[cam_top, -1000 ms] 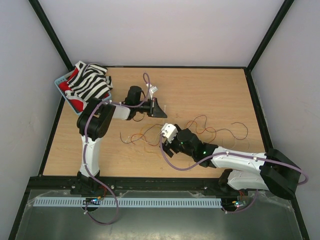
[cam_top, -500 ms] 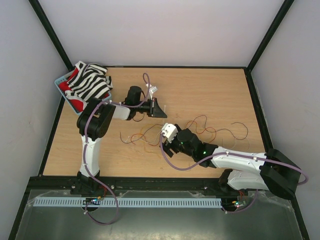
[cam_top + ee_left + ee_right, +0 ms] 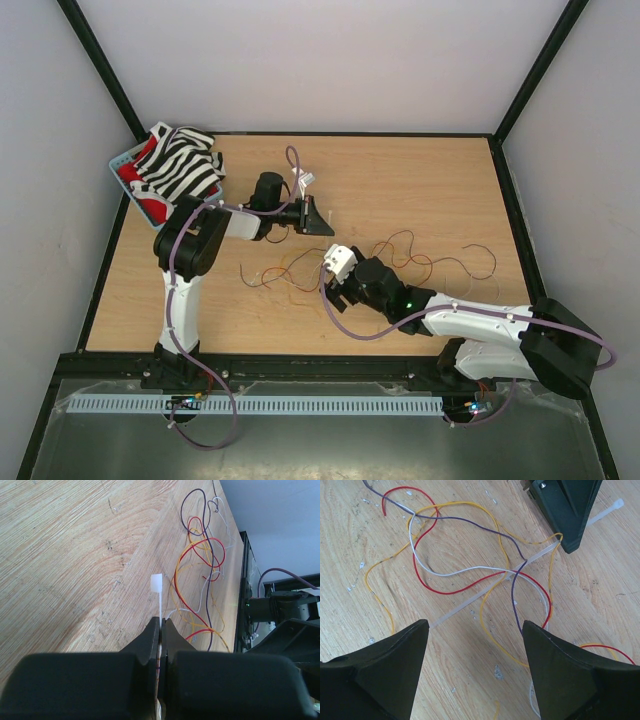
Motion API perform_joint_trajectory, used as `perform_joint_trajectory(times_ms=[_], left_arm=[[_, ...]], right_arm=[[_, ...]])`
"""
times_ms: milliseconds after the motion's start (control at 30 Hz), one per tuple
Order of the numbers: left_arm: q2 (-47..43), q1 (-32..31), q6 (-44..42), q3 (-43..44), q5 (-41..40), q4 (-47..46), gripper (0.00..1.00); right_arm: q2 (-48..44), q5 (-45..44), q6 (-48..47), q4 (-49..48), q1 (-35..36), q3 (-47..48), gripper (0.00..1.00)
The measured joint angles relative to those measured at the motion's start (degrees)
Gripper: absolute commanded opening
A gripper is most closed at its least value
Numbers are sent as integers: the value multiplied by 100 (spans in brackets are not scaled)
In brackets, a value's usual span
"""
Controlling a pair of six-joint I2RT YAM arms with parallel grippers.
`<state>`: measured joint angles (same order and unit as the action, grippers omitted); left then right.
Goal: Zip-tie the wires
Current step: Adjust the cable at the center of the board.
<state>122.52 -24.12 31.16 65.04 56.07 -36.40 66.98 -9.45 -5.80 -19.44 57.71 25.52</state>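
Status: left gripper (image 3: 161, 626) is clenched on the thin whitish plastic zip tie (image 3: 158, 600), with the square head poking out past the fingertips. Right gripper (image 3: 475, 627) is spread wide and holds nothing, hovering over the tie's free tail.

The tangle of hair-thin red, orange, purple-brown and white wires (image 3: 455, 572) lies mid-table on the light wooden table (image 3: 420, 180). It sits between the two grippers and trails off to the right. In the right wrist view the tie runs as a straight strip from the left gripper's tip, through the tangle and out toward the open jaws. It looks like it goes under the red, white and orange strands, but I can't be sure for every strand.

My read is that the next step is to grab the tail and bring it round to the head.

Risks:
- The tail lies flat on the wood, so the fingers may close over it and miss, or shove it sideways.
- Red and orange loops lie right beside the tail end, so a close there could pinch wire along with the tie.
- Only some strands cross the tie, so a loop closed now would bundle a subset.
- Any tug from the left arm could slide the tail back out from under the wires.
- The head is small, so slight twist in the strip would defeat threading.
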Motion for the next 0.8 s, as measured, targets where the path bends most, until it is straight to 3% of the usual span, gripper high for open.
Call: perform_joint_trajectory(times_ms=[533, 800], left_arm=[[0, 0, 42, 0, 48, -2, 0], [-87, 0, 90, -55, 39, -2, 0]], right_arm=[[-280, -208, -149, -234, -4, -205, 90], [-85, -26, -369, -501, -35, -289, 85]])
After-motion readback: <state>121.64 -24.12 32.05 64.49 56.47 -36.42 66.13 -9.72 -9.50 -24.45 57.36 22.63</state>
